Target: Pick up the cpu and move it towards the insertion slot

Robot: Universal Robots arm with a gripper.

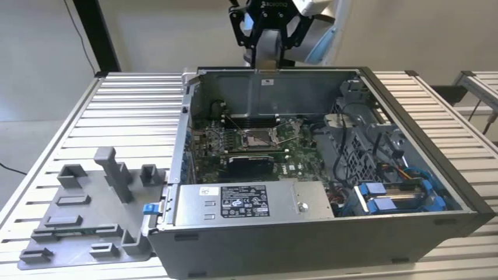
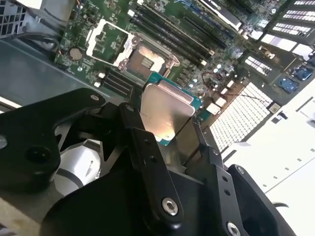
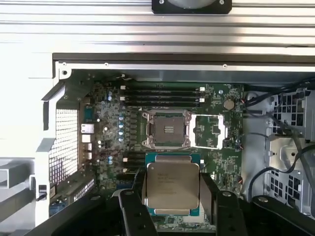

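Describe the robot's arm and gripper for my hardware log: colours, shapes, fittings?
The gripper has matte black, angular linkage bars joined by silver screws and pivot pins, with flat black fingers. In the exterior view the arm shows a grey wrist section, black fittings and a light blue cap.

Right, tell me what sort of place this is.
Probably a robotics lab or assembly test bench: an open computer case sits on a slatted metal table, beside a grey fixture tray, with the hand gripping the cpu.

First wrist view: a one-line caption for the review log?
Gripper holds the cpu above the motherboard, short of the open insertion slot.
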